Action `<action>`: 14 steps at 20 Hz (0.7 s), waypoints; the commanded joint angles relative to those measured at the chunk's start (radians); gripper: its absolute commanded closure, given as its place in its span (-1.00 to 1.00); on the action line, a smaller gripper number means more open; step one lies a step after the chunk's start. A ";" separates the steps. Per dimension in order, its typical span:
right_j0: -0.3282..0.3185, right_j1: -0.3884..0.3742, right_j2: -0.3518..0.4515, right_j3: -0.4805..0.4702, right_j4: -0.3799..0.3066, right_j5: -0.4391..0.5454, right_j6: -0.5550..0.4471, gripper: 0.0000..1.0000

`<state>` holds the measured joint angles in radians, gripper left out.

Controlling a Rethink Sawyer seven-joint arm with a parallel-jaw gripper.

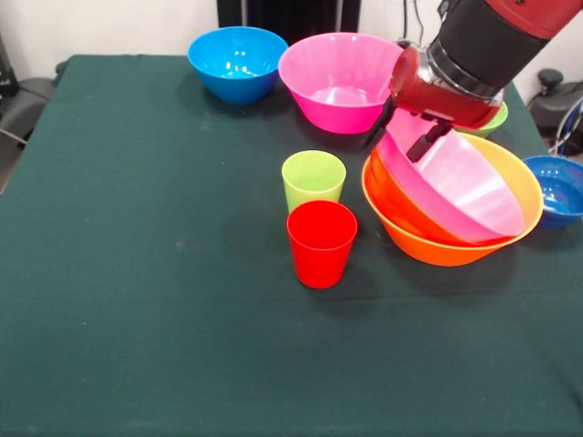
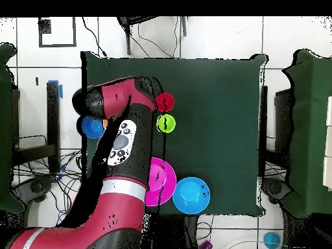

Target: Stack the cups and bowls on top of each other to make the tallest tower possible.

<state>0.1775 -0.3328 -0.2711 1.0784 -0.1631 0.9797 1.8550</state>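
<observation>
Gripper sits low over the far rim of a pink bowl, which lies tilted inside the big orange bowl. Dark fingers appear to straddle the pink rim; they stand apart, not clamping it. Lime green cup and red cup stand upright just left of the orange bowl, red nearer the camera. Second pink bowl and light blue bowl sit along the far edge. Dark blue bowl is at the right.
</observation>
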 commanded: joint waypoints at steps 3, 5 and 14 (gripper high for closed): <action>-0.024 0.109 0.126 -0.001 -0.086 0.057 -0.159 -1.00; -0.024 0.108 0.124 0.002 -0.086 0.056 -0.161 -1.00; -0.027 0.116 0.125 0.008 -0.074 0.061 -0.164 -1.00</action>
<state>0.1697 -0.2474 -0.2702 1.0781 -0.1637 0.9799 1.8550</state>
